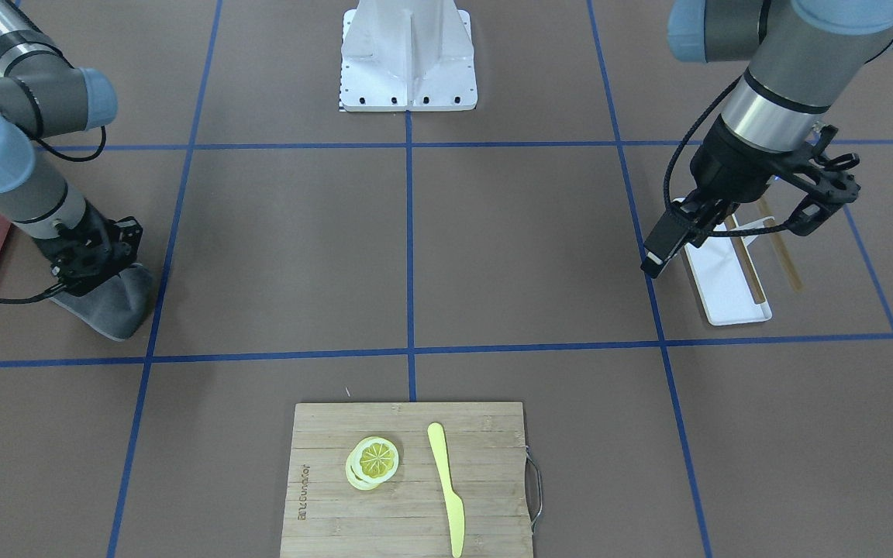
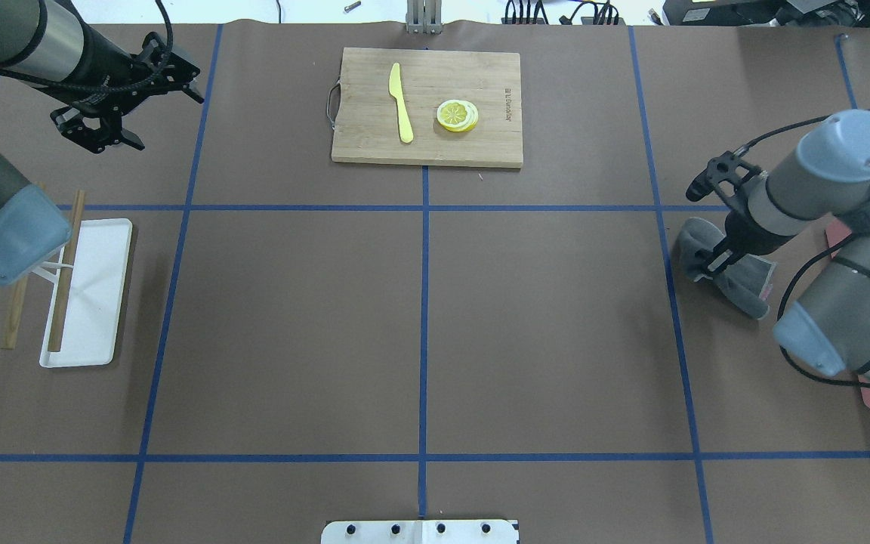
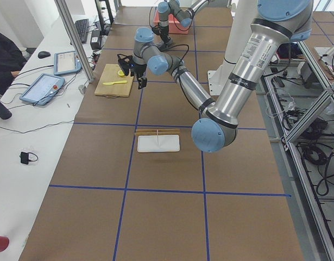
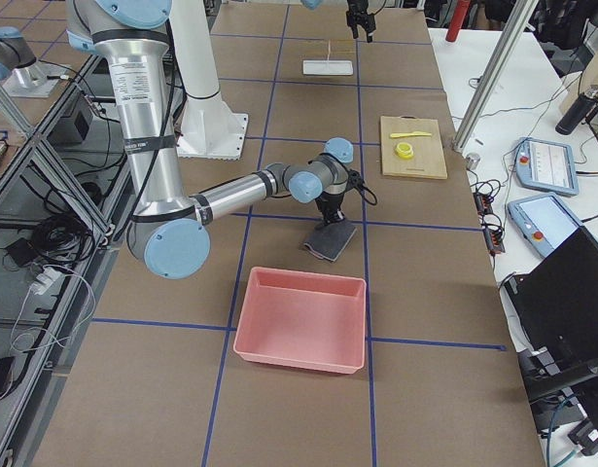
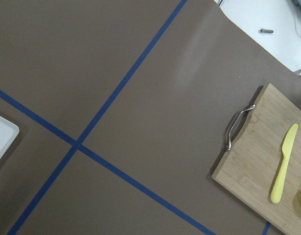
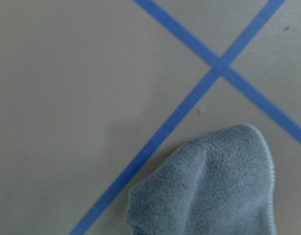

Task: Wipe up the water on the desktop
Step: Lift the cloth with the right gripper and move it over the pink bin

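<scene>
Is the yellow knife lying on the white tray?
No, the yellow knife lies on the bamboo cutting board, beside the lemon slices.

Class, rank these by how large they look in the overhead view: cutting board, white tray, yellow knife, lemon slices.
1. Cutting board, largest.
2. White tray.
3. Yellow knife and lemon slices: the knife is longer and the slices wider, so they are left unranked.
</scene>
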You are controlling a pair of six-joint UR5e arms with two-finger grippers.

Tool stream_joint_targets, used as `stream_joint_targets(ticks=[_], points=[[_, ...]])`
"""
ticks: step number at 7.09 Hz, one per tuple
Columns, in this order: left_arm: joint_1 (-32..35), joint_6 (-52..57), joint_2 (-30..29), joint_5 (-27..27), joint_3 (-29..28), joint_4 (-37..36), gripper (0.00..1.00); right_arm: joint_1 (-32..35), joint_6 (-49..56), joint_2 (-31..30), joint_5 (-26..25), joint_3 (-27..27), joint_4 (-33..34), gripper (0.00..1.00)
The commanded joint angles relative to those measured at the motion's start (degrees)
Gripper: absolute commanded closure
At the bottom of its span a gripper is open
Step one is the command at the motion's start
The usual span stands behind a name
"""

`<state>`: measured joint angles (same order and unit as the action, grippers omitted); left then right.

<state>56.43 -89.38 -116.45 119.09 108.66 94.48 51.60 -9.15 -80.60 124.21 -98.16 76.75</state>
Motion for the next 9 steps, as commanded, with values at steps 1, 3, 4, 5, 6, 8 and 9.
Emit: stream_joint_targets(ticks=[1,3,4,5,6,8,9], points=[[0.00,0.00,0.00,0.00,-0.03,0.00,0.02,9.53,1.25,1.76,6.98,-2.27,-0.28,1.00],[0.00,0.00,0.00,0.26,0.06,0.00,0.02,20.14,0.89,2.91,14.70,-6.06,3.03,1.00],[0.34,0.09,0.35,0.44,0.85,0.00,0.02,23.60,1.41,2.13,16.22,-9.03,7.93,1.00],[2.44,5.66,1.31,0.61,1.81,-0.18,0.02,25.02,1.59,-0.40,15.98,-12.46,12.77,1.00],[6.11,17.55,6.19,0.70,4.17,-1.13,0.02,27.47,2.29,-2.34,15.54,-13.27,16.47,1.00],[11.03,38.57,18.31,1.14,7.00,-1.77,0.02,30.38,7.55,-5.52,12.83,-13.37,21.22,1.00],[15.77,45.02,21.15,1.32,5.09,-1.76,0.02,31.62,10.79,-6.49,11.24,-13.46,25.69,1.00]])
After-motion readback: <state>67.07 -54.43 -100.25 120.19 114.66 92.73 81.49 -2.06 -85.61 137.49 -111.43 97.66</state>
